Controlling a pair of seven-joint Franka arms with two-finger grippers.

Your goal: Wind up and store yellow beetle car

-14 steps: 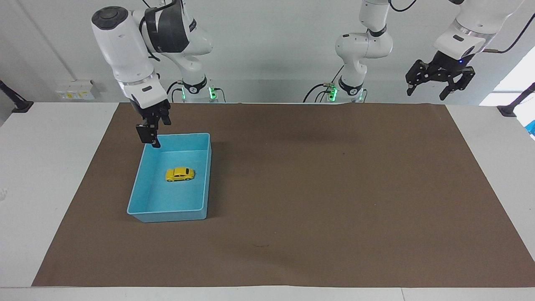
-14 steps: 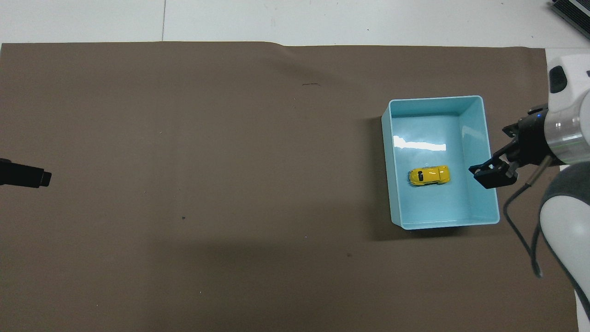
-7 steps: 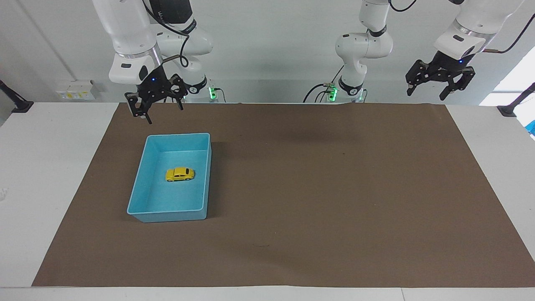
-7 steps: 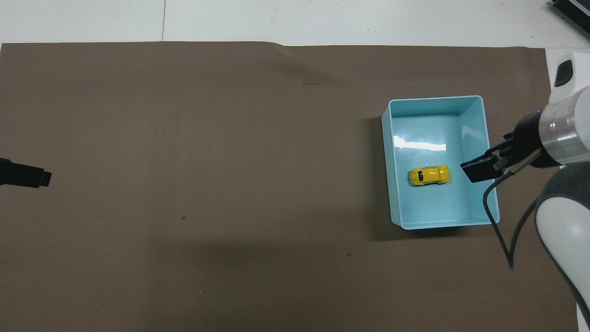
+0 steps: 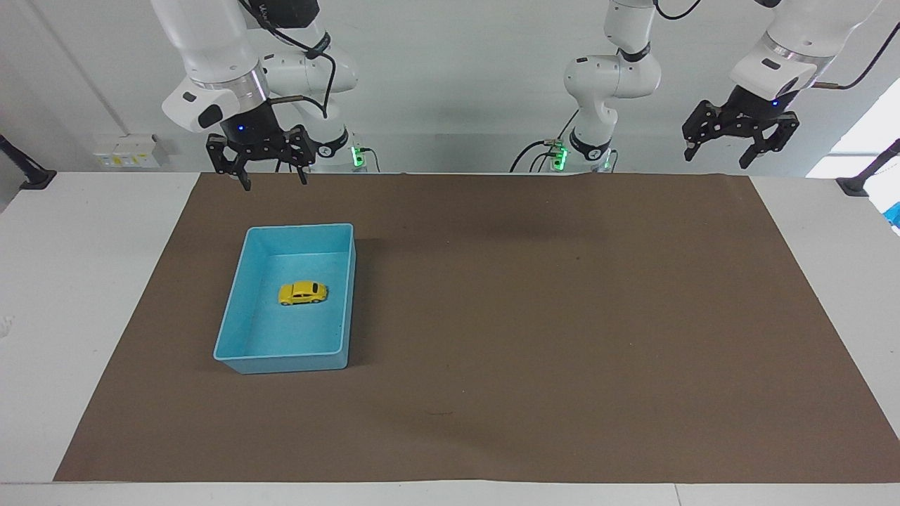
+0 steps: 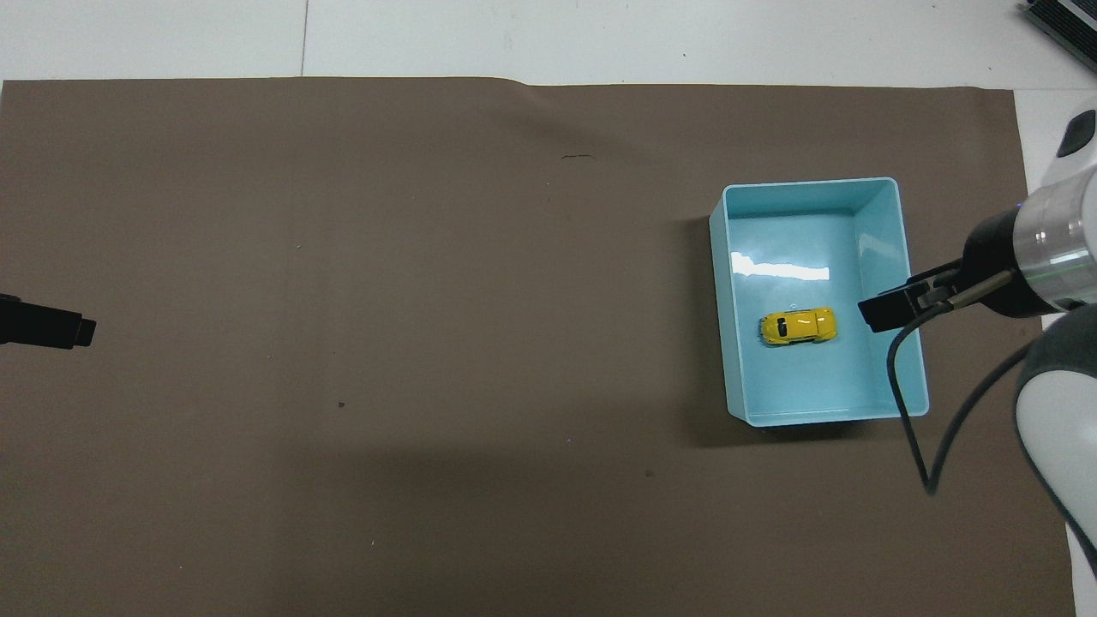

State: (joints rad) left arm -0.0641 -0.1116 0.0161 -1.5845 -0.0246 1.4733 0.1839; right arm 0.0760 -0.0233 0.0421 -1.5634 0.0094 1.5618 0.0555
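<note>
The yellow beetle car [image 5: 303, 292] [image 6: 798, 326] rests on its wheels in the middle of the light-blue tray [image 5: 281, 364] [image 6: 718, 300], with nothing touching it. My right gripper [image 5: 274, 183] [image 6: 887, 311] hangs high above the end of the tray nearest the robots. It is open and holds nothing. My left gripper [image 5: 717, 160] [image 6: 77, 330] waits raised over the corner of the mat at the left arm's end, open and with nothing between its fingers.
A brown mat [image 5: 548, 316] covers most of the white table [image 5: 77, 281]. The tray stands on it toward the right arm's end. Only the tray and the car rest on the mat.
The right gripper has risen slightly higher over the tray's end nearest the robots and turned its open fingers to face across the table. The car, the tray and the left arm have not moved.
</note>
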